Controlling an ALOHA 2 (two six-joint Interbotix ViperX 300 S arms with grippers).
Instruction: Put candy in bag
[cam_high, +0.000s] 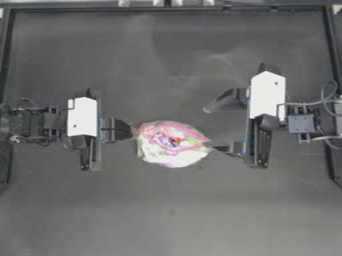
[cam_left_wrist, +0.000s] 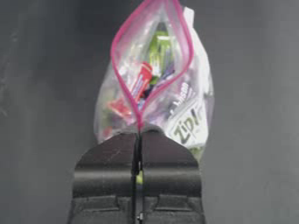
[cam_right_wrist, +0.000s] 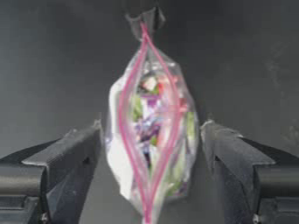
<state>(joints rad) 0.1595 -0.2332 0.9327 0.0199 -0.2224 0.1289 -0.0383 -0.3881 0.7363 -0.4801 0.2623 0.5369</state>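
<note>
1. The bag (cam_high: 172, 144) stands on the table (cam_high: 167, 60) between the two grippers, its pink-edged mouth gaping upward.
2. Contents: white, green, purple and yellow items, with the candy (cam_left_wrist: 140, 81) (red ends, pale middle) lying inside near the mouth.
3. The left gripper (cam_left_wrist: 139, 135) is clamped tight on the bag's left corner at the pink strip.
4. The right gripper (cam_right_wrist: 149, 144) has its jaws spread wide, one each side of the bag's right end, apart from it.
</note>
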